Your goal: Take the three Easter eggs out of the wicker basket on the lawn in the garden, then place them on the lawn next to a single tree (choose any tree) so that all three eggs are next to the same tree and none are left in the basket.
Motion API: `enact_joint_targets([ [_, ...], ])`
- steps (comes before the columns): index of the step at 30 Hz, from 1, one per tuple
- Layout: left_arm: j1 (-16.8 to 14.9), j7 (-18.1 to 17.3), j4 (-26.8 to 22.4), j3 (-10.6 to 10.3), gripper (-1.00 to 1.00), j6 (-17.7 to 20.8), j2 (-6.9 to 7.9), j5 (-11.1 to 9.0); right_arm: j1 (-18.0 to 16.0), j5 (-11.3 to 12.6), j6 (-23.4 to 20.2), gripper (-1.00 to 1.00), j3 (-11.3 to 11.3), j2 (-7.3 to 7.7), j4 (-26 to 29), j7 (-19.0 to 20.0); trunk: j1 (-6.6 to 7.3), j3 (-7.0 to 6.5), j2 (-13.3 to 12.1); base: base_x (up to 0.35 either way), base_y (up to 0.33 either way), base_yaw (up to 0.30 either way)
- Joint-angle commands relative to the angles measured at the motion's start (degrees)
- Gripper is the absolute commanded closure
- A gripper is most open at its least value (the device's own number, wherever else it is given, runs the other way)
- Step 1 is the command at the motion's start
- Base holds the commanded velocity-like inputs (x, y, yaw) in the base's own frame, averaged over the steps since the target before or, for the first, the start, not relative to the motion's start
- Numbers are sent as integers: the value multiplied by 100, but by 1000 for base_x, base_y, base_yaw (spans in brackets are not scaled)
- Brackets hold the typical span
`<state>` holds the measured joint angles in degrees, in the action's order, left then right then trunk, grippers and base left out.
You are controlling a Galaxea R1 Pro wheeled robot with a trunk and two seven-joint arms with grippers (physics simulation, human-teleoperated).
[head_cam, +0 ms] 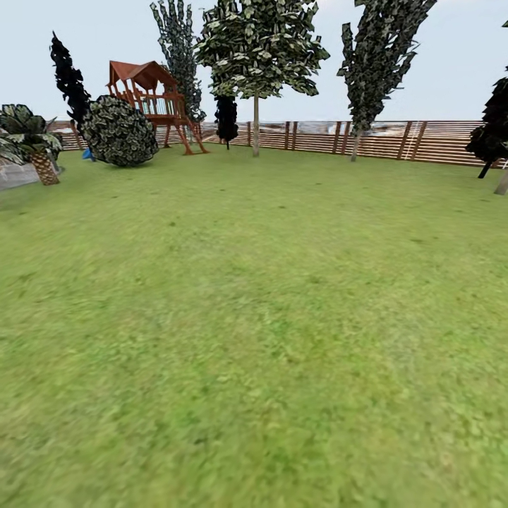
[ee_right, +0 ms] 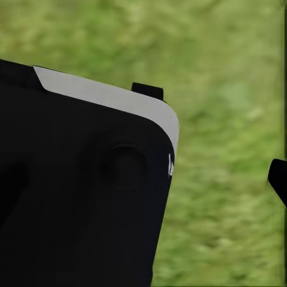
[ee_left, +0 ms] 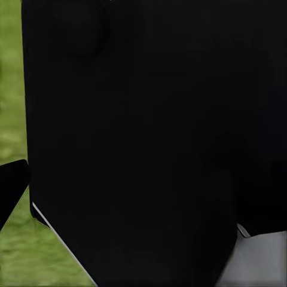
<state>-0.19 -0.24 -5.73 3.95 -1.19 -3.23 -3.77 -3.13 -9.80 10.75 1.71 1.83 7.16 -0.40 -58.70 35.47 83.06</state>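
Observation:
The lawn (head_cam: 254, 317) stretches wide and green ahead of me in the head view. At its far side stands a tree (head_cam: 255, 127) with a straight pale trunk and speckled foliage, and a second one like it (head_cam: 356, 141) to the right. The Easter eggs and the wicker basket are out of view. In the left wrist view my left gripper (ee_left: 143, 191) shows one black finger (ee_left: 12, 186) at the frame's edge, against my black body. In the right wrist view my right gripper (ee_right: 143, 179) also shows a finger (ee_right: 278, 179) at the edge, over grass. Nothing is held.
A brown slat fence (head_cam: 423, 141) closes the far side. A wooden playset (head_cam: 152, 99) and a round bush (head_cam: 120, 132) stand at the back left, with a palm (head_cam: 42, 166) by a stone edge (head_cam: 14, 175). Dark thin trees (head_cam: 226, 120) (head_cam: 490, 141) stand by the fence.

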Motion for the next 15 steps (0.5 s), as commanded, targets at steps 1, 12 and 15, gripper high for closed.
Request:
enact_joint_targets([
  [1,-1,-2,2,35,-100,-13,-3,-36,-3,-29,15,-100,14,2,-4,-4,-3,5,2,339,0,0],
  [12,-1,-2,2,35,-100,-13,-3,-36,-3,-38,15,-100,22,6,-12,-4,-3,5,2,338,0,0],
  [15,-4,-2,3,35,-100,-13,-4,-36,-3,-42,15,-100,23,16,-19,-4,-3,5,2,339,0,0],
])
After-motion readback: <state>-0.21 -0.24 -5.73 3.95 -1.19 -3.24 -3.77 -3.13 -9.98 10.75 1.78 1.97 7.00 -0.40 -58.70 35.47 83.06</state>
